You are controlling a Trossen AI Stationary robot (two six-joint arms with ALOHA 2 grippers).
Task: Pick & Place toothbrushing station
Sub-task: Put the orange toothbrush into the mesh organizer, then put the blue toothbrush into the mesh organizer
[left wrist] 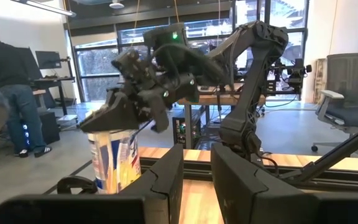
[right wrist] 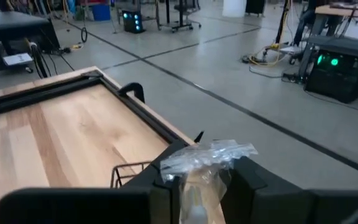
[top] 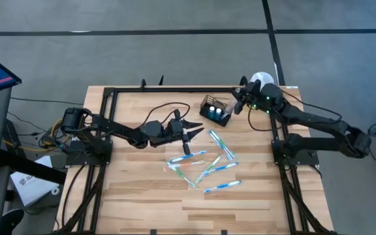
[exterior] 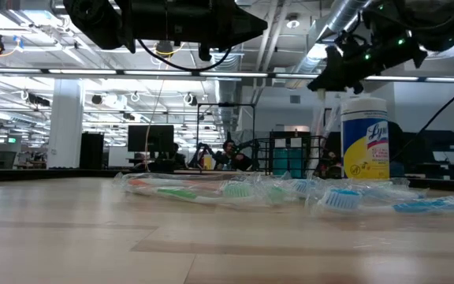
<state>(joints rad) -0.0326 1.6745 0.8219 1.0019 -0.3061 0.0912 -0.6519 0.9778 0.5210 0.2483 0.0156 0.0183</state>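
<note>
from where i sit, the right gripper [top: 238, 103] is up near the far right corner of the table [top: 142, 196], hanging just beside and above the black wire-mesh caddy [top: 215, 110]. its own wrist view shows the fingers [right wrist: 166, 183] pinched partway in on a wrapped toothbrush [right wrist: 207, 158], the crinkled clear wrapper sticking out past the tips, with one wire edge of the caddy just below. so i judge the step in hand is dropping this brush into the caddy. to do it well, i'd centre the brush over the open top before lowering, keep it close to upright so the wrapper doesn't snag on the wire rim, and only let go once the lower end is well inside; the caddy looks light and a sideways nudge could shove it toward the white, yellow and blue canister [exterior: 365, 138] standing off to its right by the far right corner. the left gripper [top: 189, 132] waits above the middle of the table, just beside the scattered pile of wrapped toothbrushes [top: 207, 163]; its fingers [left wrist: 160, 186] stand a little apart with nothing between them that i can see. several brushes are left loose on the wood, so i'd say the job is far from finished.
</note>
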